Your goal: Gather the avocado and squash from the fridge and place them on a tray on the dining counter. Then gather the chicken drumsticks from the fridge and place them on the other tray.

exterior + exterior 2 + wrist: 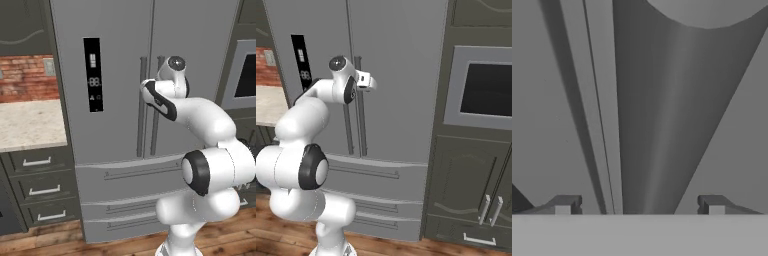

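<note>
Smooth brushed-steel fridge [115,100], doors shut, task items not visible. Gripper [639,205] at right door's rounded vertical bar handle [662,125], blocky dark fingertips [564,205] spread either side, not gripping. Speckled beige counter [27,122] left; red brick above.

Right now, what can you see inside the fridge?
Nothing inside: both upper doors of the fridge are shut, so the shelves and any food are covered. The gripper has its jaws spread either side of the right door's handle, not clamped on it yet.
</note>
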Controlling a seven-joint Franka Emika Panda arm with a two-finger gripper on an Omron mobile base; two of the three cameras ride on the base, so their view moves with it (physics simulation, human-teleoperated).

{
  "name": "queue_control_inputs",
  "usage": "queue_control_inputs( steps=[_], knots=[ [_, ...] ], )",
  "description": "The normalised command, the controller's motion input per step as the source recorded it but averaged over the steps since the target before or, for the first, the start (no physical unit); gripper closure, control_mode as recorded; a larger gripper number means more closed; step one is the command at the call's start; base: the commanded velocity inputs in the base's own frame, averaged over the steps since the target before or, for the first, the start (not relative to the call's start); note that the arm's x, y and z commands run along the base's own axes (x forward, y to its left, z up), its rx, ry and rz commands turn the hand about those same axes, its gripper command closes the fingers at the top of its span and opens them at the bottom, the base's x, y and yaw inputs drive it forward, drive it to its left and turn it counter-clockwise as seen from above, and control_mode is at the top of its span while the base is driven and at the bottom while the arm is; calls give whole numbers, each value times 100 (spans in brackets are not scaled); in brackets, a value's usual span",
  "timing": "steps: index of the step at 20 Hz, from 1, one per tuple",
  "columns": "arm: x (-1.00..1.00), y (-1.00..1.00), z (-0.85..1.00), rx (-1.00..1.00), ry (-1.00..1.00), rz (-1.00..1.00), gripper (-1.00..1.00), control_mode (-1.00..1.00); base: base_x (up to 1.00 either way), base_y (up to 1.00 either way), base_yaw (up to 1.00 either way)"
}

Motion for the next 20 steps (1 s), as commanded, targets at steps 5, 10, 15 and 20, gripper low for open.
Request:
queue_control_inputs(
  steps=[5,10,15,20],
  knots=[
    [26,0,-2,0,1,0,100,-100,0,0,0],
    [-6,-3,0,0,10,-1,100,-100,0,0,0],
    [-73,-13,7,0,0,-7,100,-100,0,0,0],
    [-99,-20,13,1,0,-6,100,-100,0,0,0]
  ],
)
